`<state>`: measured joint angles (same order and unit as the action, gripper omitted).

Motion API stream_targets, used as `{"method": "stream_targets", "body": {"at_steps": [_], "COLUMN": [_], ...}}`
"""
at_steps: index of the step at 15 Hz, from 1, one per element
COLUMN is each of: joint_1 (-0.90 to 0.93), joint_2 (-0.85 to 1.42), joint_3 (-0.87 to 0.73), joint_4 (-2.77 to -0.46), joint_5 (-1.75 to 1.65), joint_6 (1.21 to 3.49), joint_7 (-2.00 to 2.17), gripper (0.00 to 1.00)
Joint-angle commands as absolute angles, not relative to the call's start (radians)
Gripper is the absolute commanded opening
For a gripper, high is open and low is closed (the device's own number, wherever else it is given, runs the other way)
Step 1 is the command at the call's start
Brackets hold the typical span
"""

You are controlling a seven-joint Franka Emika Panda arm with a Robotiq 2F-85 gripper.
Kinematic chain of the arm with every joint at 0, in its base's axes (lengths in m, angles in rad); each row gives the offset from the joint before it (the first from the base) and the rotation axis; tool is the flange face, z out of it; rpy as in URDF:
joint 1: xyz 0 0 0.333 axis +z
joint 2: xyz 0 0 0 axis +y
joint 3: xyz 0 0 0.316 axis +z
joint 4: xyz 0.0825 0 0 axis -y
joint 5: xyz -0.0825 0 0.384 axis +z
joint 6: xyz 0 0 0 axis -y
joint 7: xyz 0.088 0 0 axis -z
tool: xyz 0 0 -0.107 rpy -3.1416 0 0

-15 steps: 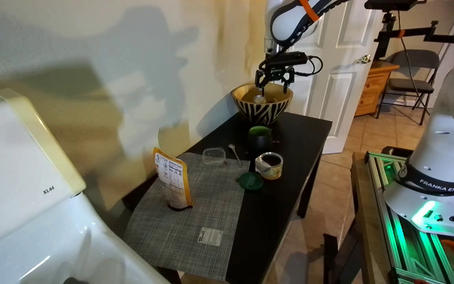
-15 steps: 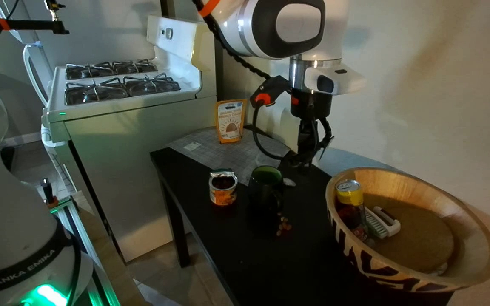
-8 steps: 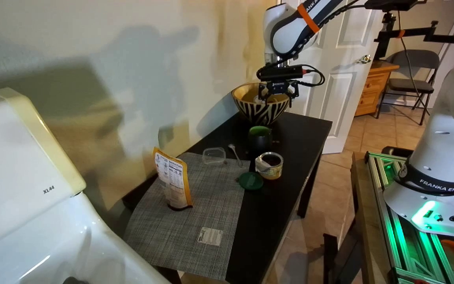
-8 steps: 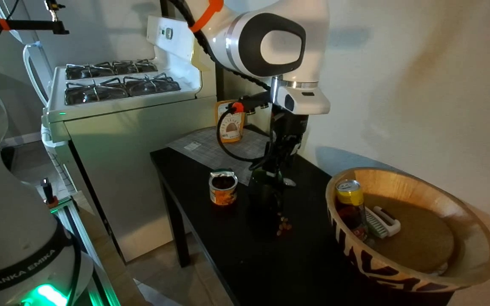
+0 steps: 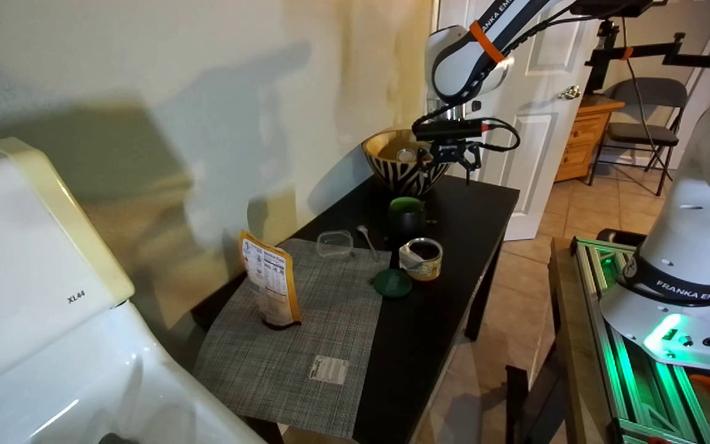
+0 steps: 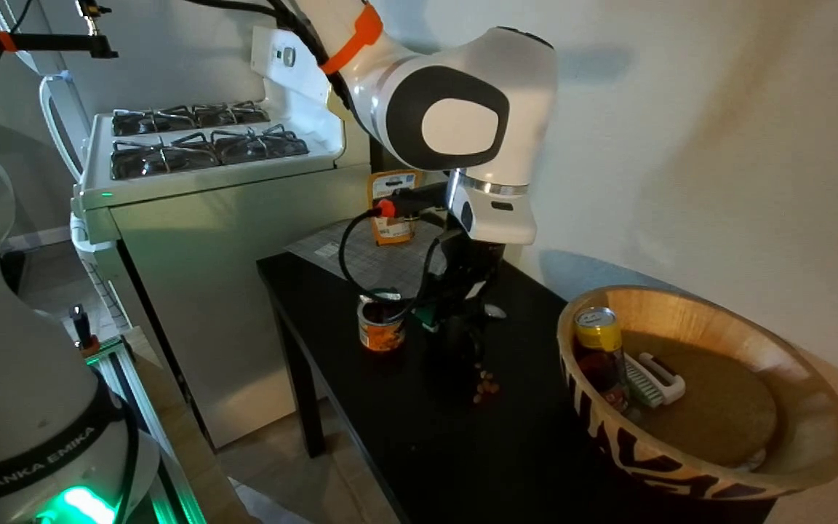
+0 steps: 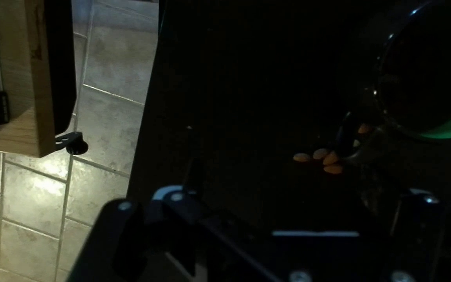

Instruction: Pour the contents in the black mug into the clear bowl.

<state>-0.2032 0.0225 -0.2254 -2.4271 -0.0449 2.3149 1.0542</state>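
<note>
Robot arm (image 5: 453,71) with gripper (image 5: 446,165): moved since the earlier frame, sitting lower in both exterior views and, in an exterior view, shifted right; remaining items unmoved. Jaws spread wide apart, nothing held between them.

Stove (image 5: 28,259), white: near left.

Table (image 5: 413,345), black: centre, beside the wall.

Mat (image 5: 256,376), grey, woven: over the near left part of the table.

Striped bowl (image 5: 401,177), black and white, golden inside: far end of the table.

Pouch (image 5: 270,283), yellow-edged: upright, left part of the mat.

Black mug (image 5: 405,223): upright on the table, nearer than the striped bowl, apart from the gripper; green tint on the inner wall, contents too dark to tell.

Yellow-topped can (image 6: 597,338): standing inside the striped bowl.

Opened can (image 5: 430,269), lid peeled back: just nearer than the mug, slightly right.

Clear bowl (image 5: 334,249): left of the mug, at the mat's far edge.

Green lid (image 5: 392,283): flat, across the mat's right edge.

Brush (image 6: 670,387), white: inside the striped bowl.

Spoon (image 5: 368,242), pale: between clear bowl and mug.

Small pieces (image 7: 331,158), orange-brown: loose on the table beside the mug's handle.
</note>
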Motion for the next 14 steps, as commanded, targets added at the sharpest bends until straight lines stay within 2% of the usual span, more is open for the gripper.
{"method": "stream_targets", "body": {"at_steps": [1,14], "joint_1": [-0.202,-0.149], "joint_2": [0.038,0.272], "joint_3": [-0.221,-0.24], "joint_4": [-2.414,-2.225], "joint_5": [-0.039,0.069], "joint_6": [2.328,2.364], "joint_7": [1.09,1.265], "gripper": [1.0,1.0]}}
